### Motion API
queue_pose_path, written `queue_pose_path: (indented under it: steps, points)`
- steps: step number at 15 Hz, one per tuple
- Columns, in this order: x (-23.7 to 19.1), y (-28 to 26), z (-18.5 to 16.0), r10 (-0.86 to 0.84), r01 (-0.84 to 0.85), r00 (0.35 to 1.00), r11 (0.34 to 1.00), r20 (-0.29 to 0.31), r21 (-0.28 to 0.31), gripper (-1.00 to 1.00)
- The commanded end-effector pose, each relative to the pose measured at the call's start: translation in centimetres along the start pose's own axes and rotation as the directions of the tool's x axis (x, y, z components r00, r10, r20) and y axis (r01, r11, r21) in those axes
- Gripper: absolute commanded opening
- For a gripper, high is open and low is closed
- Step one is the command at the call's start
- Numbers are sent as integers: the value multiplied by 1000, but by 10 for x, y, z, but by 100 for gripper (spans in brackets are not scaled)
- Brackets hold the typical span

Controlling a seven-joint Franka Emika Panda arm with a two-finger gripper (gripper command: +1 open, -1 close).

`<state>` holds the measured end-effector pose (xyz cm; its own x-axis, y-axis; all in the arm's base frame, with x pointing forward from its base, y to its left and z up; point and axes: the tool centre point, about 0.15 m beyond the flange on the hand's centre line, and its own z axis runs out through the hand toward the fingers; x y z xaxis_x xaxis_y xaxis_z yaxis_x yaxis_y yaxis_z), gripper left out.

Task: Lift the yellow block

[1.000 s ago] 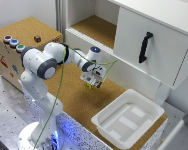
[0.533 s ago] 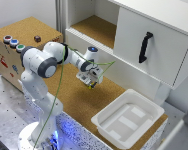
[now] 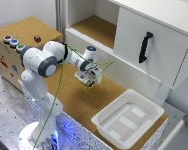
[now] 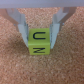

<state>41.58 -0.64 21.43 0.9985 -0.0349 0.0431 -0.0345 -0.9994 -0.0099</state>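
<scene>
Wrist view: the hand point(image 4: 40, 36) brackets the yellow block point(image 4: 39, 42), fingers seemingly gripping it; raise straight, keeping squeeze even.

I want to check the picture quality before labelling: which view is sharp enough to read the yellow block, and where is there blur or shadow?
Wrist view: the yellow block fills the middle, soft but readable, dark marks on its faces visible, a faint shadow on the cork beside it. Exterior view: blurry overall, the block is only a tiny yellow speck at the gripper; bluish light glows at the robot's base.
</scene>
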Motion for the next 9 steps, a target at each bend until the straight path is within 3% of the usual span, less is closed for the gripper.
queue_pose_path:
  steps: [1,5,9]
  points:
    - [7,10,-14,4,-5,1000,999,-23,-39,-100]
    - [25,20,-49,-12,9,993,999,-115,-34,-100]
    - [43,93,-106,76,-94,971,993,-225,-71,-100]
